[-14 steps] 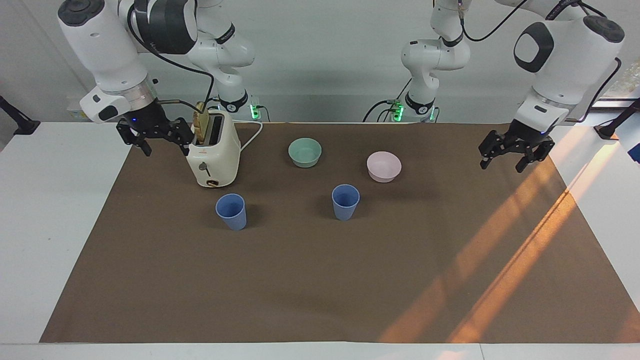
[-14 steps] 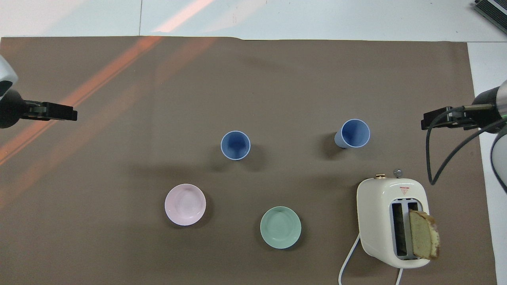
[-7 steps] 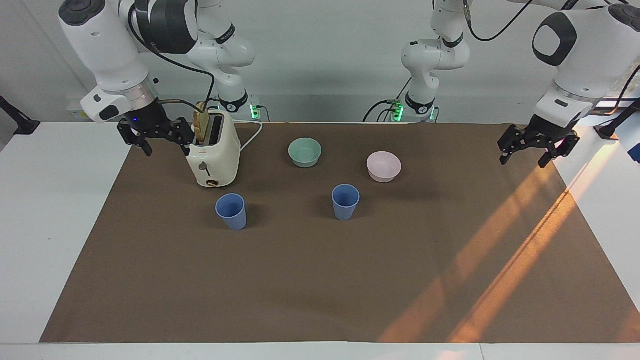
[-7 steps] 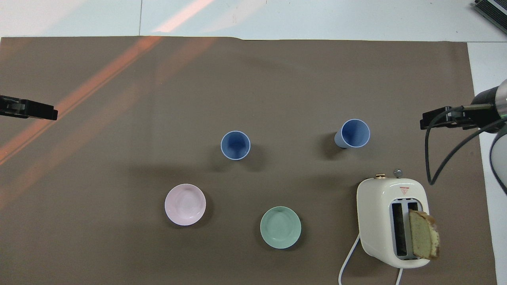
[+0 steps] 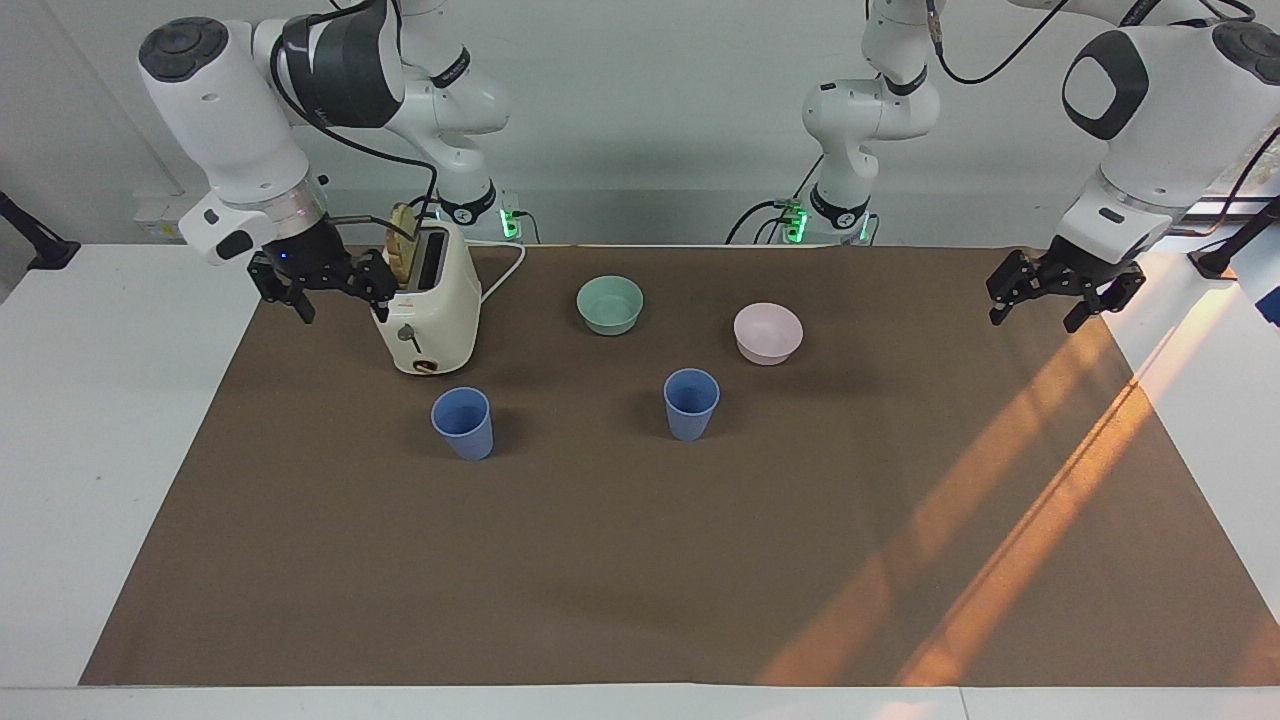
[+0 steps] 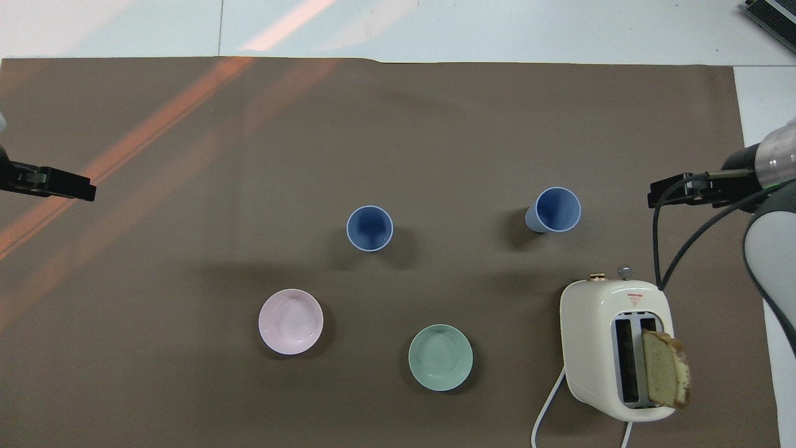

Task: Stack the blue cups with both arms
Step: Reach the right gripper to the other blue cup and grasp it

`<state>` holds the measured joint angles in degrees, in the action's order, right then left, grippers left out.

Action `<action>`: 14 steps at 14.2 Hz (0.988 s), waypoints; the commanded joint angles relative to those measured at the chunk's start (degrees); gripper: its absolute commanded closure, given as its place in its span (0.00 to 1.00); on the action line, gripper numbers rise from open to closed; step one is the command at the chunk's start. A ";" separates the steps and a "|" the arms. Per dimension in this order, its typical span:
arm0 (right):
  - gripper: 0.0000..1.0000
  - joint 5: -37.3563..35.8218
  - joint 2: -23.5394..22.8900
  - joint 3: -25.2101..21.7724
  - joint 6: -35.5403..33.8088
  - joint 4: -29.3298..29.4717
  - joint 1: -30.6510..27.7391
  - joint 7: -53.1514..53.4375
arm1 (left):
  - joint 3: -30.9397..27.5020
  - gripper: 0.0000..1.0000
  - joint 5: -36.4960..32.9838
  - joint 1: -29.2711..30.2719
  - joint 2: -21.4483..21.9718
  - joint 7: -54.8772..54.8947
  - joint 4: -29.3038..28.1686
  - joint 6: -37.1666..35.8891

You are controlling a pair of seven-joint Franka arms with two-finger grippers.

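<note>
Two blue cups stand upright and apart on the brown mat. One (image 5: 462, 422) (image 6: 556, 210) is just farther from the robots than the toaster. The other (image 5: 691, 403) (image 6: 370, 228) is mid-table, just farther than the two bowls. My right gripper (image 5: 340, 308) (image 6: 656, 198) is open and empty, in the air beside the toaster at the right arm's end of the mat. My left gripper (image 5: 1033, 320) (image 6: 81, 190) is open and empty, over the mat's edge at the left arm's end. Neither gripper touches a cup.
A cream toaster (image 5: 425, 310) (image 6: 615, 348) holds a bread slice (image 6: 665, 367), its cord trailing toward the robots. A mint-green bowl (image 5: 610, 304) (image 6: 440, 357) and a pale pink bowl (image 5: 768, 332) (image 6: 291, 321) sit nearer to the robots than the cups.
My left gripper has drawn outward toward the left arm's end of the mat and risen slightly. My right gripper has shifted a little lower and closer to the toaster. The cups have not moved.
</note>
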<state>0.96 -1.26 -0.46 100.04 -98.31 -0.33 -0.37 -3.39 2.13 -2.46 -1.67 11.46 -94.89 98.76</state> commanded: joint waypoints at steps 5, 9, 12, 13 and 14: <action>0.00 1.94 -2.34 0.28 8.31 -8.03 -0.46 -5.25 | 0.14 0.00 -1.16 0.79 0.97 0.23 -0.30 -1.81; 0.00 2.47 -4.27 0.37 13.49 -8.66 -0.11 -5.17 | 0.23 0.00 -1.25 0.97 0.97 -0.65 1.63 -4.09; 0.00 2.82 -5.68 0.37 16.14 -8.48 1.82 -4.91 | 0.23 0.00 -1.25 0.97 0.53 -0.82 3.92 -6.03; 0.00 2.82 -6.64 0.45 17.54 -8.31 2.00 -4.82 | 0.23 0.00 -1.25 1.06 0.53 -0.82 3.92 -6.03; 0.00 2.82 -7.70 0.46 17.82 -8.39 2.00 -4.82 | 0.23 0.00 -1.25 0.97 0.53 -0.91 3.92 -6.03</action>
<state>2.49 -7.31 -0.11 116.01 -106.44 1.81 -3.92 -3.77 1.80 -2.30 -1.20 11.15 -91.80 94.36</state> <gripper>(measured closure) 0.000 0.000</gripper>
